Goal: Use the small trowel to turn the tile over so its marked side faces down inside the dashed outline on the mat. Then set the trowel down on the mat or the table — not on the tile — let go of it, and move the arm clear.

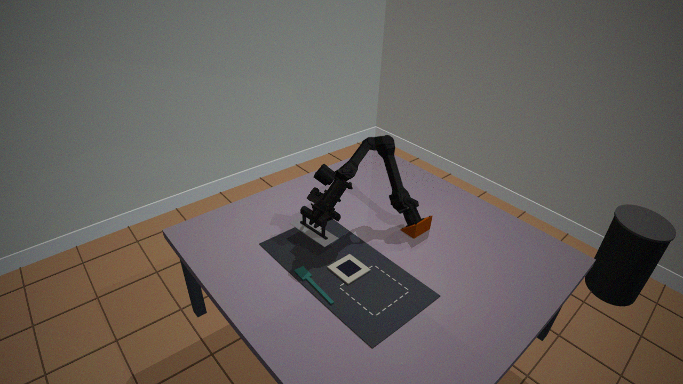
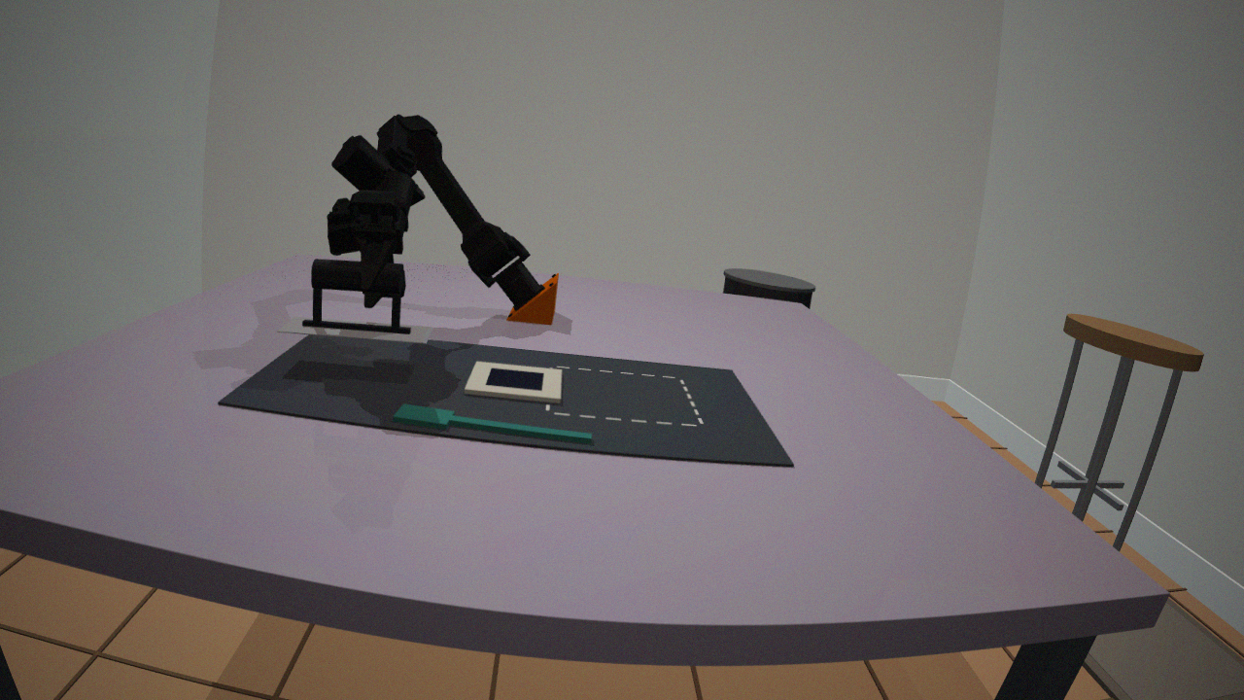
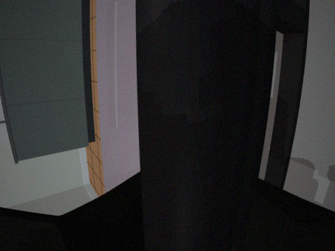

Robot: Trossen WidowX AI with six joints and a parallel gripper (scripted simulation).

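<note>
Trowel Gripped Above Mat, Tile Lies Marked Side Up

The claw (image 1: 318, 218) (image 2: 373, 283) (image 3: 191, 172) is clamped on the thick black handle of a small trowel (image 1: 314, 237) (image 2: 334, 274) (image 3: 199, 104), its pale flat blade raised above one end of a dark mat (image 1: 382, 329) (image 2: 739, 435). In the wrist view, the handle fills the space between the fingers. Near the raised tool, a cream tile (image 1: 349, 267) (image 2: 513, 380) lies flat on the mat with its dark square facing up, mostly outside a dashed outline (image 1: 375, 315) (image 2: 690, 400) and covering a small part of its edge. A green spatula (image 1: 319, 289) (image 2: 522, 428) rests along the mat's long side, near the tile and apart from the claw. The black arm (image 1: 360, 155) (image 2: 452, 187) bends high over the pale purple counter (image 1: 477, 286) (image 2: 608, 540), rising from an orange wedge-shaped base (image 1: 420, 228) (image 2: 537, 304) beside the mat. Beyond the counter stand a black bin (image 1: 625, 257) (image 2: 765, 283) and, in the exterior view, a stool (image 2: 1130, 341) with a round wooden seat
</note>
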